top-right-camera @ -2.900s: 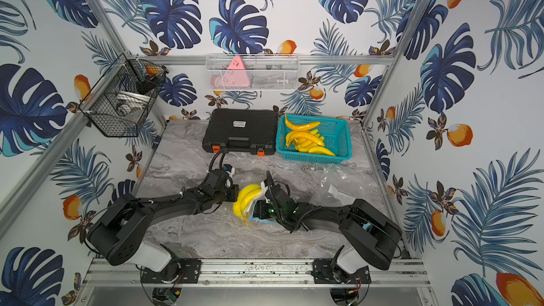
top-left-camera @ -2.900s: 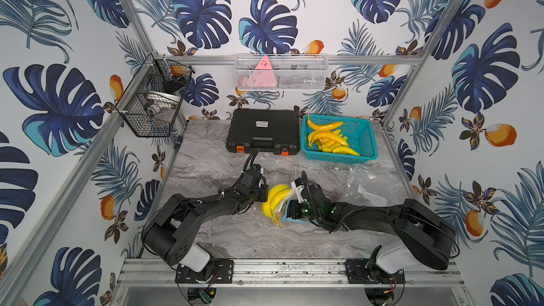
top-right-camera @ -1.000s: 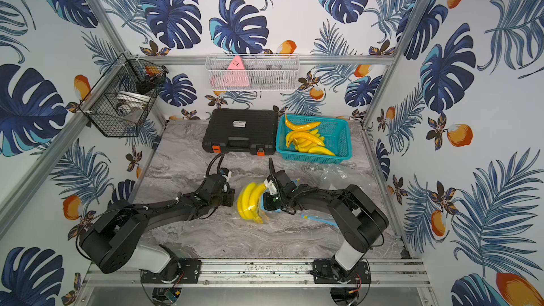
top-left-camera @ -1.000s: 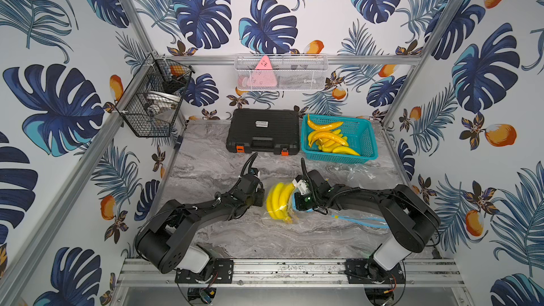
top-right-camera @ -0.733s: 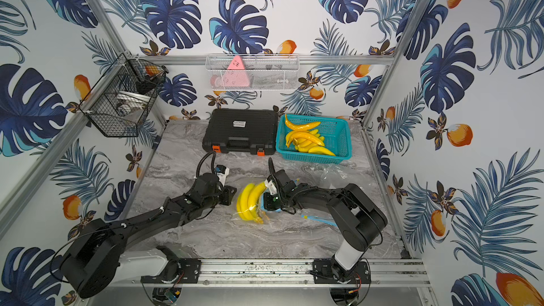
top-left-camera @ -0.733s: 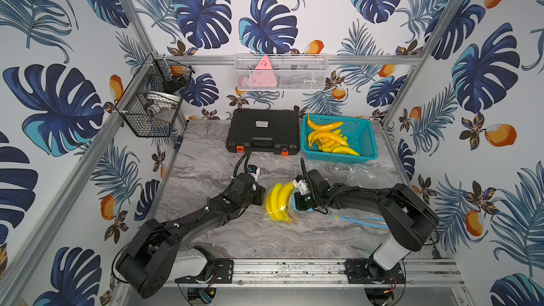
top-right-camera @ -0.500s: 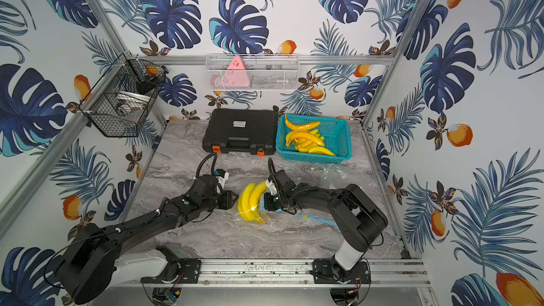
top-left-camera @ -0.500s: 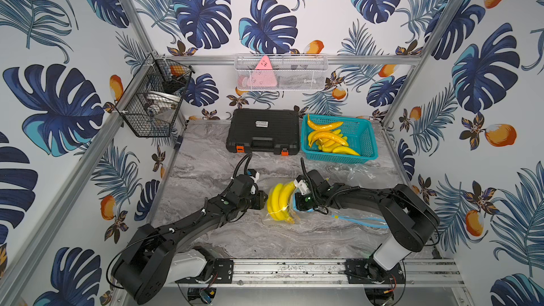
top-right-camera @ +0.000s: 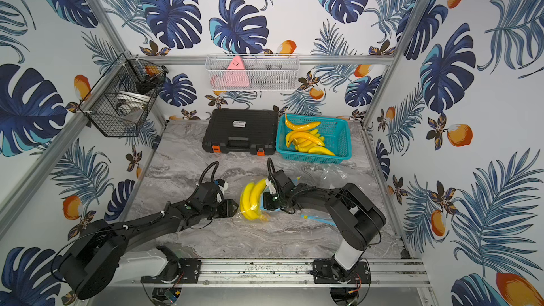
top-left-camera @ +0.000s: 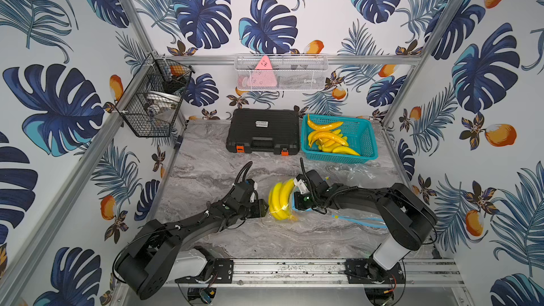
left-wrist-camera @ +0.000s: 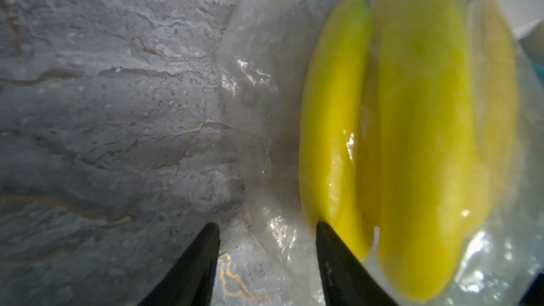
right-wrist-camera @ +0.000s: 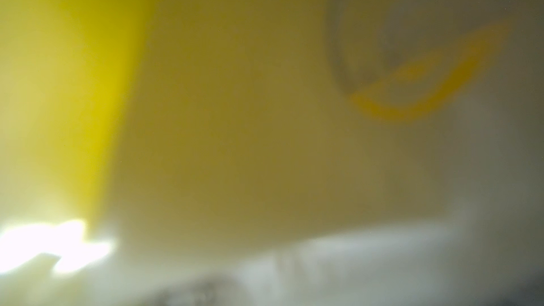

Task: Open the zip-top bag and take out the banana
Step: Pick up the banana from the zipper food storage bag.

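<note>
A bunch of yellow bananas point(top-left-camera: 281, 200) point(top-right-camera: 250, 200) lies mid-table, still wrapped in the clear zip-top bag point(top-left-camera: 290, 217) point(left-wrist-camera: 259, 113). The bag's blue zip strip point(top-left-camera: 360, 219) trails to the right under my right arm. My left gripper point(top-left-camera: 264, 209) point(top-right-camera: 234, 206) point(left-wrist-camera: 266, 228) sits at the bunch's left side, open, with crumpled bag plastic between its black fingertips point(left-wrist-camera: 210, 231). My right gripper point(top-left-camera: 296, 191) point(top-right-camera: 267, 191) is at the stem end, shut on the banana. The right wrist view is a yellow blur of banana point(right-wrist-camera: 206, 113).
A teal basket point(top-left-camera: 365, 142) of loose bananas stands at the back right, with a black case point(top-left-camera: 262, 133) to its left. Another crumpled clear bag point(top-left-camera: 356, 172) lies in front of the basket. Wire baskets hang on the left wall point(top-left-camera: 153, 98) and the back wall point(top-left-camera: 281, 73).
My left gripper, shut a second ago, has opened beside the bunch, and its arm has moved a little toward me. The bananas have turned and the right arm has moved.
</note>
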`<act>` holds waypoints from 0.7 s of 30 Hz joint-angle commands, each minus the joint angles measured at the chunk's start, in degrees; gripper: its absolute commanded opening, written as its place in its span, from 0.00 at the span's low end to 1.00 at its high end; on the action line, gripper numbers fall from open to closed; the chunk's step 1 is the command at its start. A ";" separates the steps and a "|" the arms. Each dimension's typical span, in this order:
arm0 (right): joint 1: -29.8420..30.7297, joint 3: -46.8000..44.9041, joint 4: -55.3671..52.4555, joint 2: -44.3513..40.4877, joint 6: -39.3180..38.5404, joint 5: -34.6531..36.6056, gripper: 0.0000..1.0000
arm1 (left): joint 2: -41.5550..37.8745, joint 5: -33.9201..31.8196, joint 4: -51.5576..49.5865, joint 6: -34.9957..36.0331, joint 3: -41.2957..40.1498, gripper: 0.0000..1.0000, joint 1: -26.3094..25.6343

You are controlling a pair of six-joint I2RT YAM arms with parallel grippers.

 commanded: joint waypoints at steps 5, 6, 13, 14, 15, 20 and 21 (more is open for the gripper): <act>0.21 -1.31 1.09 0.78 1.70 0.98 0.28 | -6.61 -2.65 6.69 -6.41 -1.98 0.68 -0.61; 0.21 -1.43 1.54 0.75 1.97 0.74 0.27 | -7.25 -3.10 6.58 -6.45 -1.98 0.70 -0.55; 1.30 -0.66 2.07 1.37 2.80 0.88 0.28 | 3.53 0.96 10.17 -6.73 0.54 0.66 -0.79; 1.35 -0.65 1.84 1.25 2.79 1.12 0.27 | 4.94 1.13 10.38 -7.11 0.64 0.66 -1.09; 1.35 -0.78 1.89 1.02 2.92 1.34 0.28 | 5.83 0.90 10.34 -7.14 0.74 0.66 -1.37; 1.51 -1.26 3.33 0.48 4.11 1.16 0.27 | 8.46 0.49 13.41 -7.57 0.30 0.51 -1.46; 1.72 -1.26 3.44 0.61 4.31 1.32 0.27 | 9.19 0.60 14.06 -7.71 0.43 0.46 -1.45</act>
